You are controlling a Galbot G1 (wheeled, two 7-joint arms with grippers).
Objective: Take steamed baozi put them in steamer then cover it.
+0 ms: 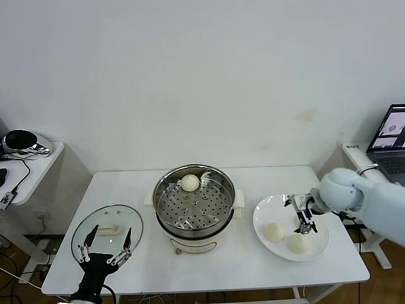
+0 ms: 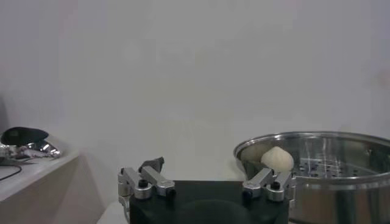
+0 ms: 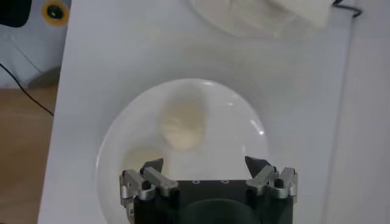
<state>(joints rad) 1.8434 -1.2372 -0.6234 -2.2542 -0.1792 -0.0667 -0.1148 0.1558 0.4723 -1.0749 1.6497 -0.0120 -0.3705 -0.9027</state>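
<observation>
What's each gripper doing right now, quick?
Left gripper: open, empty, over the round clear glass lid.
Right gripper: open, empty, above the flat white plate with pale buns.

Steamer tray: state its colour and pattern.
Shiny silver metal, the tray is dotted all over with small round holes; the head view shows it best.

In the right wrist view the baozi (image 3: 183, 125) on the plate (image 3: 122, 140) look blurred.
</observation>
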